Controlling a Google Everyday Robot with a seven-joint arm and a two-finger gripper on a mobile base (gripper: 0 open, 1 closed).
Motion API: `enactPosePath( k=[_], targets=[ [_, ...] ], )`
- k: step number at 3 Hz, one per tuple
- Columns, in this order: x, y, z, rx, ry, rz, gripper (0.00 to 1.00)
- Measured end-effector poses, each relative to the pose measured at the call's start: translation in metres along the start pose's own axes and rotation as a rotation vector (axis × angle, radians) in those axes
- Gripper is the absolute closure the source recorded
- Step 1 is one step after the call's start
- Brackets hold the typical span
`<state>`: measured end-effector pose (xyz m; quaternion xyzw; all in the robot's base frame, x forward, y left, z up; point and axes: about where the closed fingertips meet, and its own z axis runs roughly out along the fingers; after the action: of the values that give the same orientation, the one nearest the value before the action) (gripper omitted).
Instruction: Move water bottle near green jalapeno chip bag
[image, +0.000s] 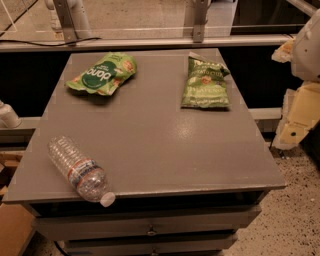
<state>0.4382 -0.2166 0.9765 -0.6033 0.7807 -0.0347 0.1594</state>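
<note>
The water bottle lies on its side at the front left corner of the grey table, with its white cap pointing to the front edge. The green jalapeno chip bag lies flat at the back right of the table. My gripper shows as pale cream parts at the right edge of the view, off the table's right side and far from the bottle. It holds nothing that I can see.
A brighter green bag with a dark round logo lies at the back left. A rail runs behind the table. Drawers sit below the front edge. A white fitting is at the left.
</note>
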Motion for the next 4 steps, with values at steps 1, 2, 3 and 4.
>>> enactPosePath(
  k=[1,2,3,4],
  targets=[
    [0.0,0.0,0.0,0.0,0.0,0.0,0.0],
    [-0.005,-0.003,-0.001,0.005,-0.033,-0.045,0.0],
    [-0.031,-0.006,-0.001,0.017,-0.092,-0.158,0.0],
    [-0.067,0.001,-0.001,0.025,-0.148,-0.33,0.0]
  ],
)
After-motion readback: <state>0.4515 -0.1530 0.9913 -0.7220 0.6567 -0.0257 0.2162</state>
